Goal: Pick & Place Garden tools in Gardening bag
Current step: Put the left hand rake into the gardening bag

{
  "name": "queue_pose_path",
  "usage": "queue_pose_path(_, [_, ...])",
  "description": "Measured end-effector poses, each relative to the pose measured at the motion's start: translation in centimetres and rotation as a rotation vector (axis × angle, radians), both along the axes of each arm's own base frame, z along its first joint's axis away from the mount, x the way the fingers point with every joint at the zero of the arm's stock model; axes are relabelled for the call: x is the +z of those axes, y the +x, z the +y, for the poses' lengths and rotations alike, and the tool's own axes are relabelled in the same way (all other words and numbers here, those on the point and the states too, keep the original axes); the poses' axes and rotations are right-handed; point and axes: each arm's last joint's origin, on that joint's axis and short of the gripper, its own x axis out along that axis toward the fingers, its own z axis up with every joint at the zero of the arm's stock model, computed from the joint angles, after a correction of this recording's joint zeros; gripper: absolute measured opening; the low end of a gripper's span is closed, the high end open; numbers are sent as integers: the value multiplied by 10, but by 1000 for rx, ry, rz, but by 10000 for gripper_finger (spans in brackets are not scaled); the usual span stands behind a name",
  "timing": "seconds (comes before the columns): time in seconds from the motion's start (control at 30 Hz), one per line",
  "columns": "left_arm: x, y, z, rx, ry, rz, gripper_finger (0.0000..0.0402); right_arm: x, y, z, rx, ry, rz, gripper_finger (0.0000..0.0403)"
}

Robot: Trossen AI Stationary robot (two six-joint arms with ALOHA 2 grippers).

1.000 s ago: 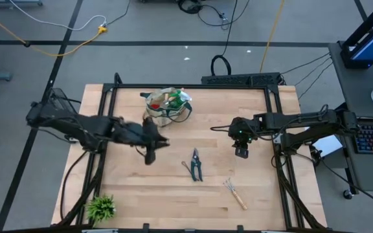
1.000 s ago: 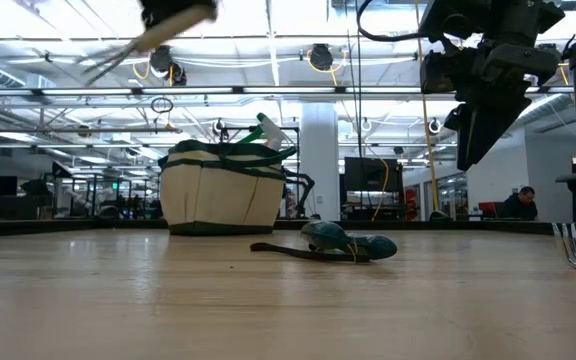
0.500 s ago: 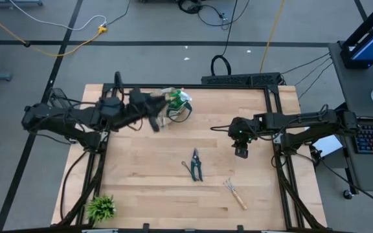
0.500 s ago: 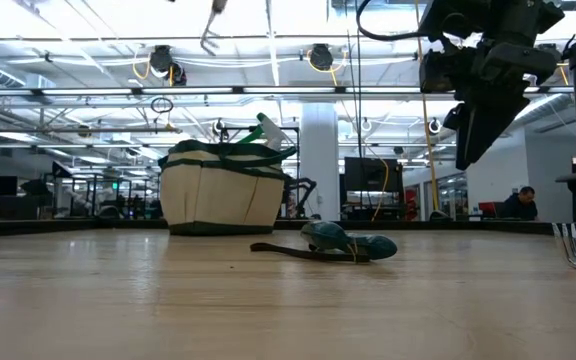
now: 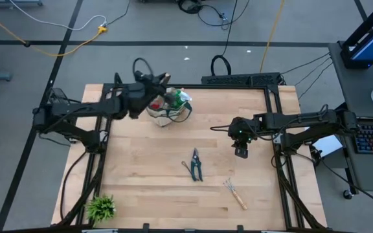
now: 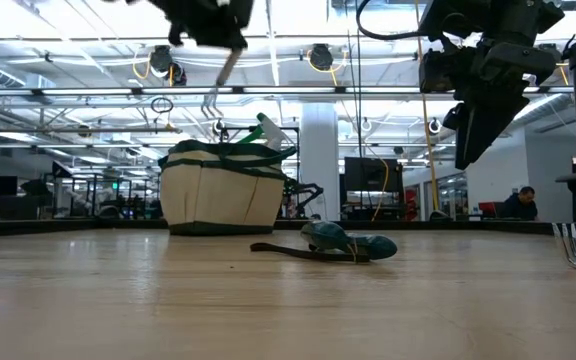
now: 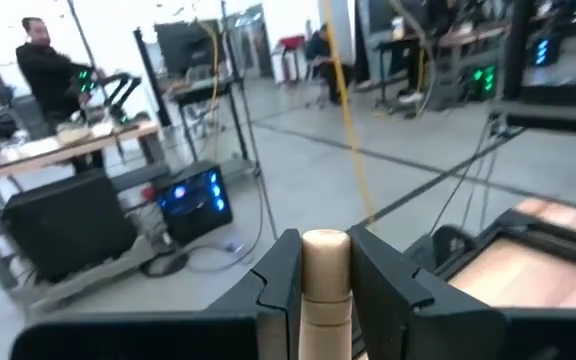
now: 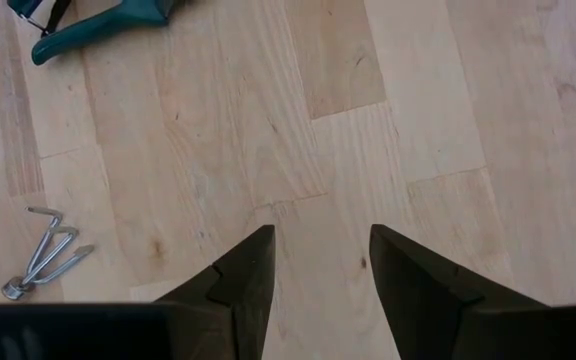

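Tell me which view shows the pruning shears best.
The high view: the pruning shears lie whole on the table. The low view shows them edge-on, the right wrist view only their teal handles at the frame's edge, the left wrist view nothing.

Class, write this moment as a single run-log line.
left gripper: shut on wooden-handled tool, above gardening bag | right gripper: open, empty, above table | pruning shears, hand rake: on table
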Motion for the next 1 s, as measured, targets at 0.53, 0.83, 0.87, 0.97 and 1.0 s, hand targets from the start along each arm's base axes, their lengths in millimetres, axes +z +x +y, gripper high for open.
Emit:
queue_pose_path(0.53, [-41,5,50,87,-163,98,65,0,0,0,0,0,0,155])
queue_pose_path(0.83, [-58,6,49,85,-250,190,65,0,0,0,0,0,0,155])
queue_pose_path(0.87, [-59,5,50,84,-257,197,65,0,0,0,0,0,0,155])
queue_pose_path(0.97, [-61,9,52,71,-265,188,65,0,0,0,0,0,0,155])
queue_pose_path(1.0, [-65,10,52,68,-277,205,65,0,0,0,-1,0,0,155])
